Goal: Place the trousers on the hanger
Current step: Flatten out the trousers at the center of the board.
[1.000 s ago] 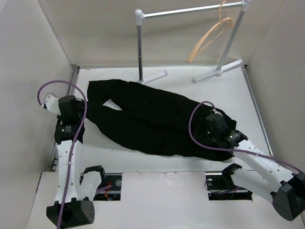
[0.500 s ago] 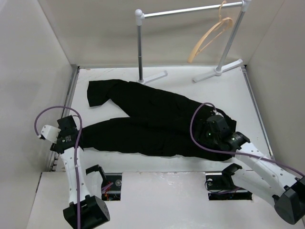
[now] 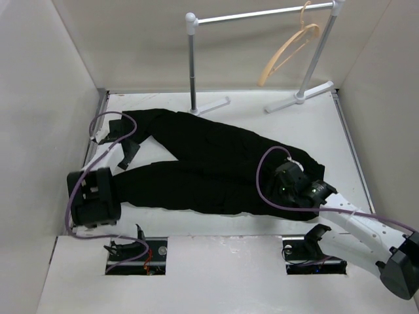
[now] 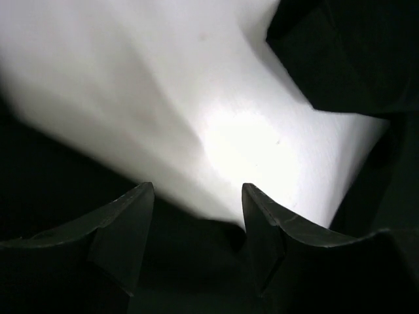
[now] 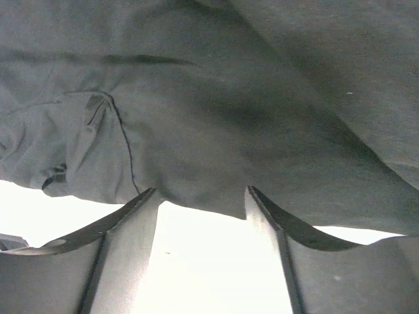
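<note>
Plain black soft-fabric trousers (image 3: 209,163) lie spread on the white table (image 3: 314,124). The left pincer (image 4: 196,186) gapes wide and empty above the table. The right pincer (image 5: 201,190) is wide too, at the trousers' edge.

trousers (image 3: 216,163) on table (image 3: 294,124), hanger (image 3: 288,49) on rail (image 3: 262,13) behind them

Matt black soft cloth trousers (image 3: 216,163), smooth pale wooden hanger (image 3: 283,51), silvery metal rail (image 3: 262,13), smooth white table (image 3: 340,124)
</note>
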`<state>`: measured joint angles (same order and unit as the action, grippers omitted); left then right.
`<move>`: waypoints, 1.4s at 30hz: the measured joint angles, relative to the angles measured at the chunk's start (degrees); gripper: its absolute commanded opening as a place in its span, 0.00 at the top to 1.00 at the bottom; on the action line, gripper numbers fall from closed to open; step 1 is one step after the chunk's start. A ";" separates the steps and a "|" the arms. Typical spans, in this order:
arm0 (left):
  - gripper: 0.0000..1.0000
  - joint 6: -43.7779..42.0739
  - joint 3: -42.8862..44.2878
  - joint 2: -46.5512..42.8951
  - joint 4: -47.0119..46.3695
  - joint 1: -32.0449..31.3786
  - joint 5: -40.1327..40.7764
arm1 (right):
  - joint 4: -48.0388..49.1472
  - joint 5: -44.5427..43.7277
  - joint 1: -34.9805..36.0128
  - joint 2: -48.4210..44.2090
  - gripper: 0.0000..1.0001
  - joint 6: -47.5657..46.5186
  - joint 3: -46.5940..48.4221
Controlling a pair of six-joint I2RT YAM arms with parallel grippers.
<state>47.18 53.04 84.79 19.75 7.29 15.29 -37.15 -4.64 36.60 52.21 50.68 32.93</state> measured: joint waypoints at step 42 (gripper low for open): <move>0.56 7.02 13.73 13.03 -11.93 15.37 -3.13 | 0.07 -3.19 -34.75 1.27 0.30 -4.81 9.90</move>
<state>54.19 66.76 97.82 7.81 22.65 12.16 -37.08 -7.84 1.85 53.47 45.87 42.83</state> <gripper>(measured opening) 0.396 0.725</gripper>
